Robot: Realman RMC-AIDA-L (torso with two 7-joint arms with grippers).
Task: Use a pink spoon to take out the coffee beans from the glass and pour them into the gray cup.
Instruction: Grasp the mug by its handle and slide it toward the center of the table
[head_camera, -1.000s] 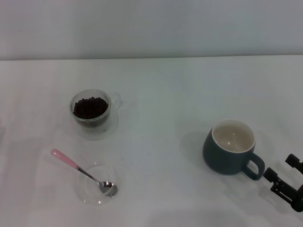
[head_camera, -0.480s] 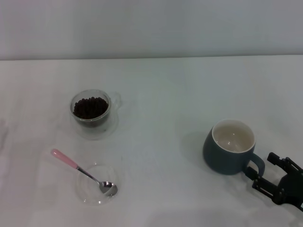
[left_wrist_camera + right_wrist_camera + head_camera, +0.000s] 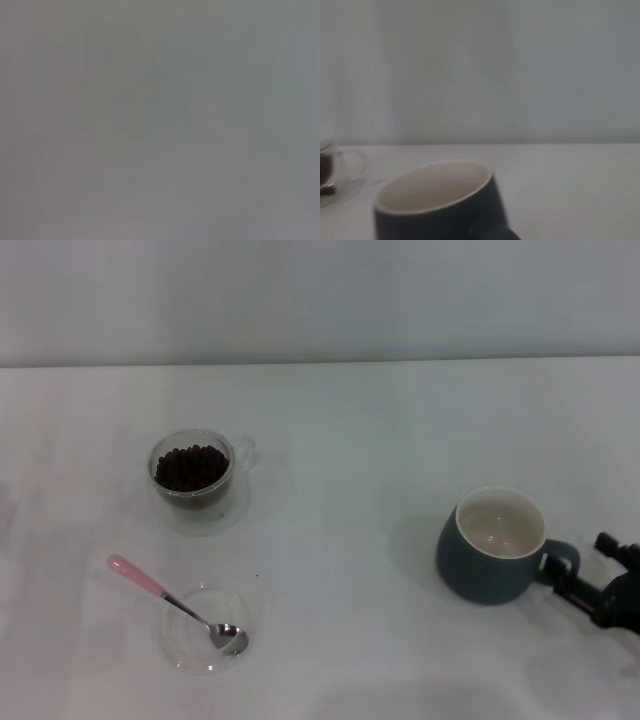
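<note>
The pink spoon (image 3: 150, 583) lies with its metal bowl in a flat clear dish (image 3: 190, 648) at the front left, handle pointing back-left. The glass (image 3: 193, 495) with the coffee beans (image 3: 190, 466) stands behind it. The gray cup (image 3: 485, 575) stands at the right, its cream inside empty and its handle pointing right. My right gripper (image 3: 580, 562) is open right at the handle, one finger touching under it. The right wrist view shows the cup (image 3: 440, 205) close up and the glass (image 3: 327, 175) at the edge. The left gripper is out of view.
The white table (image 3: 350, 440) ends at a pale wall behind. The left wrist view shows only a blank grey surface.
My right gripper has moved down and toward the cup's handle. The cup has shifted slightly to the right. The spoon, dish and glass have not moved.
</note>
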